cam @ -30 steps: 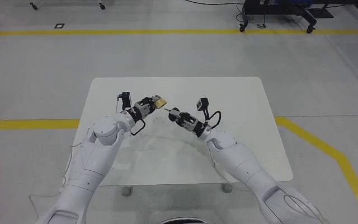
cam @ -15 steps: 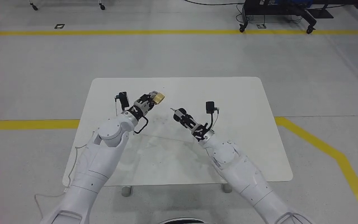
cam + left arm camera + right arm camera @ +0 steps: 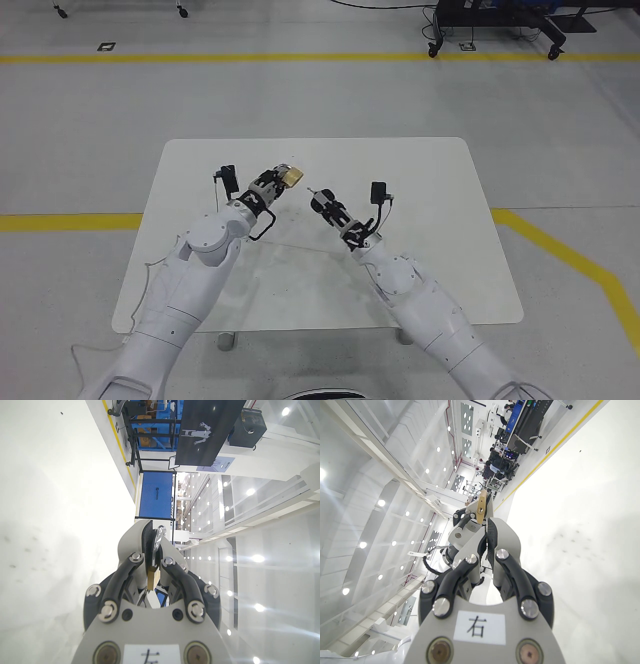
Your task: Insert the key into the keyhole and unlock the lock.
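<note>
Lining up for insertion: the left gripper [image 3: 277, 183] clamps the brass padlock [image 3: 290, 176] over the table [image 3: 430, 170], its keyhole [image 3: 481, 509] facing the right gripper [image 3: 320, 200], which pinches the key [image 3: 311, 190] just short of it. Next likely calls for a straight push, then a twist. Each gripper base carries a white one-character label [image 3: 480, 628].

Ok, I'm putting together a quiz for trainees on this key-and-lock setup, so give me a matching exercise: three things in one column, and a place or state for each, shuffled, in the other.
Column 1:
1. lock
2. key
3. table

Column 2:
A. white, below the rest
B. held in the right gripper, apart from the lock
C. brass, held in the left gripper

Pairs: 1-C, 2-B, 3-A
</note>
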